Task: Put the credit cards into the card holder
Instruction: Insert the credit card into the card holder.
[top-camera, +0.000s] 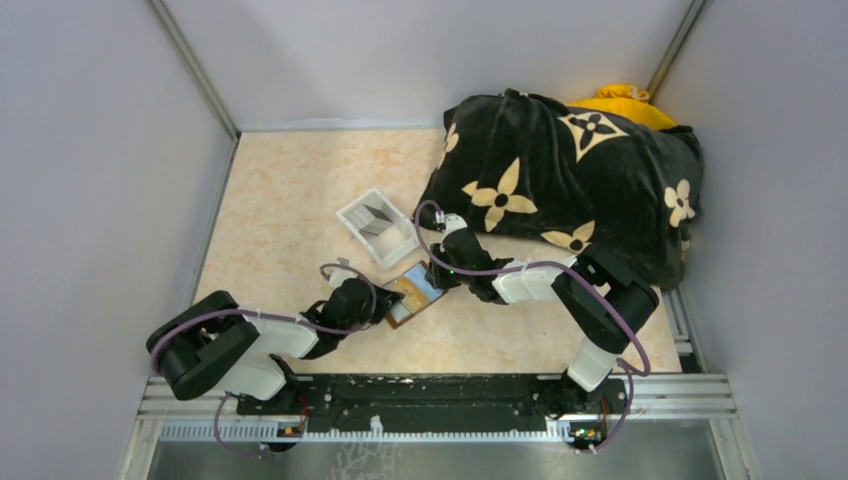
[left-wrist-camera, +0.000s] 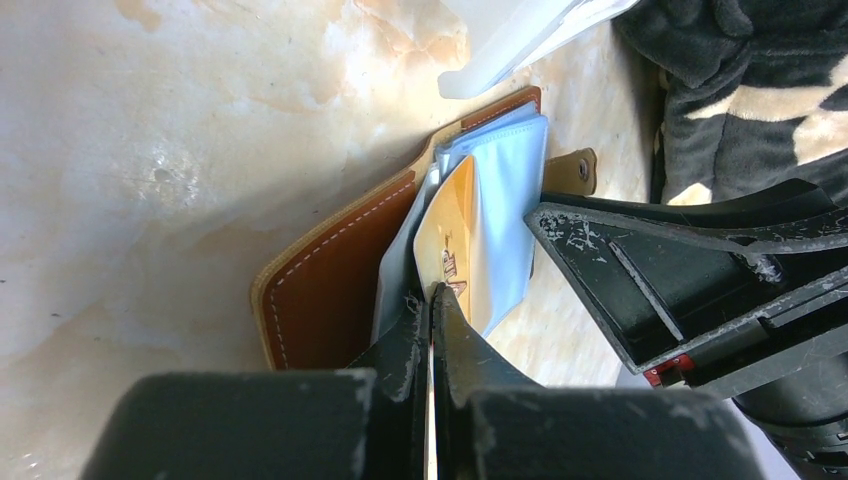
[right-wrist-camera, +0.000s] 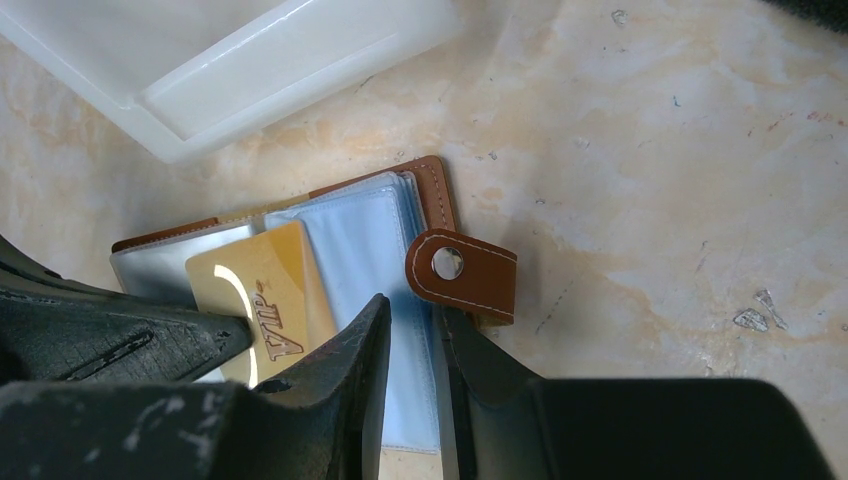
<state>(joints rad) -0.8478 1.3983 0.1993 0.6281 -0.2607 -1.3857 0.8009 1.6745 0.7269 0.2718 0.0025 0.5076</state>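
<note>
Left claw (left-wrist-camera: 432, 296): clamped tight, no gap, pinching the near edge of a gold card (left-wrist-camera: 450, 235). The card sticks straight out ahead of the fingertips, and its far end lies on the open wallet (left-wrist-camera: 330, 280) among the clear sleeves (left-wrist-camera: 512, 200).

Right claw (right-wrist-camera: 412, 312): narrow gap, fingers down on the wallet's other side, tip to tip with the left claw. The blue sleeve stack runs into the gap. The right wrist view is cut off there, so I can't tell if it's pinching the sleeves or only straddling them. The snap tab (right-wrist-camera: 462, 270) sits just ahead of its right finger (right-wrist-camera: 480, 370) and looks to be touching it. The gold card, marked "VIP", is just left of its left finger, with the left claw's tip on it.

The wallet lies open and flat on the worktop (right-wrist-camera: 650, 150), between and under both claws, brown cover down. A clear tray (right-wrist-camera: 300, 60) sits just beyond both claws, near the wallet's far edge. A black flowered blanket (top-camera: 560, 170) is heaped beyond the right claw.
</note>
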